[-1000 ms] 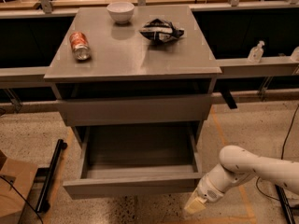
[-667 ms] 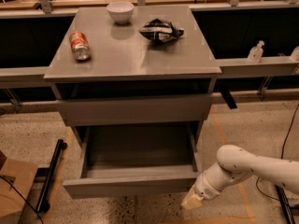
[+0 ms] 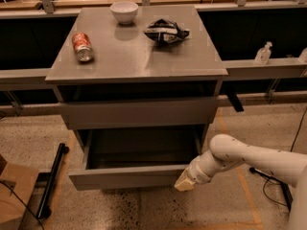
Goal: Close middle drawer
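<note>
— Where is the middle drawer (image 3: 124, 178)?
— Pulled well out of the cabinet, under the top drawer (image 3: 139, 112), which sits shut and flush. You look down into its long grey tray, and I see nothing lying in it. Its low plain front faces the camera, near the floor (image 3: 144, 210).

— And the tool (image 3: 184, 183)?
— Low down at the right end of that front panel, a pale tip right against the corner. It overlaps the panel's edge in this view, but I cannot say for sure that it touches.

— Apart or together?
— Together. The tip reads as one pale block from here.

— Where does the arm (image 3: 240, 157) come from?
— From the lower right. It is white and thick, bends at a rounded joint beside the drawer's right side, then slopes down and left to the tool.

— What is on the worktop (image 3: 139, 56)?
— Three things, well apart. A red can (image 3: 82, 47) lies on its side near the left edge. A white bowl (image 3: 124, 12) stands upright at the back. A crumpled dark bag (image 3: 166, 31) sits right of the bowl.

— Anything else around?
— A small clear bottle (image 3: 263, 54) stands on a ledge to the right of the cabinet. A cardboard box (image 3: 14, 195) is at the lower left, with a black bar (image 3: 53, 181) lying on the floor between it and the drawer.
</note>
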`<state>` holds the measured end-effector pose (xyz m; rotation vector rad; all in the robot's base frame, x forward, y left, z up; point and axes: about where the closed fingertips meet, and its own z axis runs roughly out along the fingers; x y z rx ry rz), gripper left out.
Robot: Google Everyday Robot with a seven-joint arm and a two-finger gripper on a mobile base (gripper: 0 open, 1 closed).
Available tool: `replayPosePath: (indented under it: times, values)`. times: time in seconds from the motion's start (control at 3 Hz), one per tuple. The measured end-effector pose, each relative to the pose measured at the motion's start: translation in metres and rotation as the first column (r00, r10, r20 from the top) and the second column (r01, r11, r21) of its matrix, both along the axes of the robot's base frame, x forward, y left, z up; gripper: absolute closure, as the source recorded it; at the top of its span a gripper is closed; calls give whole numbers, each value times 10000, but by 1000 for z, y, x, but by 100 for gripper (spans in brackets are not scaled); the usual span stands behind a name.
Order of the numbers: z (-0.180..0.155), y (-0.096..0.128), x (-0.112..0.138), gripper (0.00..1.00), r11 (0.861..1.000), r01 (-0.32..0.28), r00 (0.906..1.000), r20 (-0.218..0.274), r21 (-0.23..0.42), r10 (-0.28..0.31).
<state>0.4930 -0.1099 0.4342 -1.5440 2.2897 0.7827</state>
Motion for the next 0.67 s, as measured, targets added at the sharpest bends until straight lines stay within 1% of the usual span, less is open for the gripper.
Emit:
replayPosePath:
  times: [0.33, 0.67]
  values:
    - [11, 13, 37, 100, 9991, -94, 9985, 536, 416, 72]
    - [24, 8, 65, 100, 9988, 130, 9947, 1017, 475, -177]
